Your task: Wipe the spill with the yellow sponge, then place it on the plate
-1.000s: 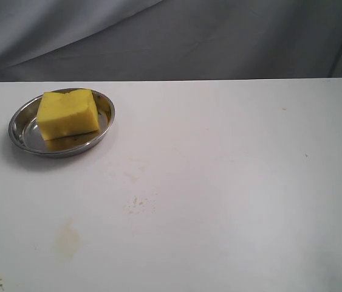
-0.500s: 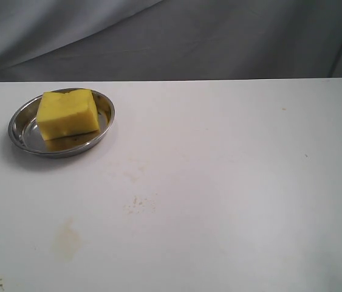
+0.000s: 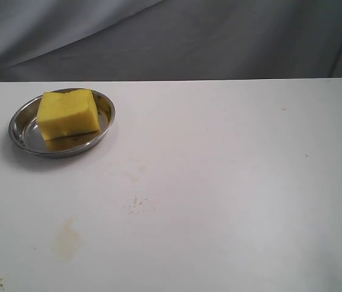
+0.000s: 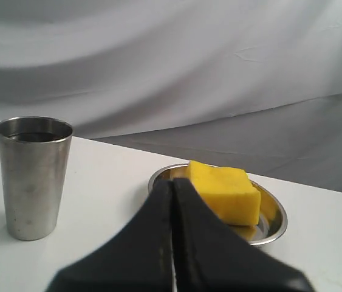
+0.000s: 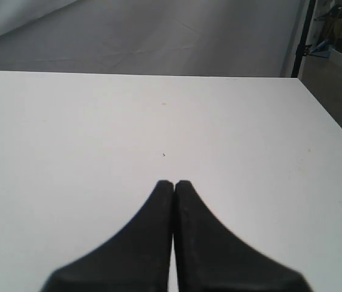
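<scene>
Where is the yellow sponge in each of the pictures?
Exterior view: the yellow sponge lies on the plate at the upper left of the table.
Left wrist view: the sponge is at the middle right, on the plate, just beyond the shut left gripper.
Right wrist view: not in it, only bare table and the shut right gripper.
Shared landmark: the shiny steel plate under the sponge.

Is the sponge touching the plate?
Touching. The exterior view shows the sponge resting in the plate; the left wrist view agrees.
</scene>
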Robot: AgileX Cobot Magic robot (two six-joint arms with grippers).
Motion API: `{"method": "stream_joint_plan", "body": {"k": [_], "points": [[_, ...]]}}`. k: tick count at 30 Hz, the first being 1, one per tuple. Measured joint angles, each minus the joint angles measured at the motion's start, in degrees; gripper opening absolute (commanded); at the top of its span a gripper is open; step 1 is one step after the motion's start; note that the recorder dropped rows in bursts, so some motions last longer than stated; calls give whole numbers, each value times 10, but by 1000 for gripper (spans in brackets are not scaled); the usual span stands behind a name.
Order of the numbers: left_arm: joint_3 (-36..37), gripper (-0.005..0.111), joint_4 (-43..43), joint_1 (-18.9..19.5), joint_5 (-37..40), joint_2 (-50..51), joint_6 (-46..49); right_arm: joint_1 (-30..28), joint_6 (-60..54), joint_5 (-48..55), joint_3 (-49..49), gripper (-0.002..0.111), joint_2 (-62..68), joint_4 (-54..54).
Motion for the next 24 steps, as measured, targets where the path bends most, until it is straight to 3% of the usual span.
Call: {"method": "stream_joint_plan", "body": {"k": [9, 12, 14, 16, 24], "points": [[0, 0, 4, 0, 1, 0, 28, 0, 0, 0, 0, 0, 0, 0], [0, 0, -103, 0, 32, 0, 158, 0, 0, 0, 0, 0, 0, 0], [0, 0, -225, 0, 56, 0, 332, 0, 0, 0, 0, 0, 0, 0], [0, 0, -277, 0, 69, 0, 402, 0, 0, 0, 0, 0, 0, 0], [0, 0, -313, 0, 79, 0, 442, 0, 0, 0, 0, 0, 0, 0]]}}
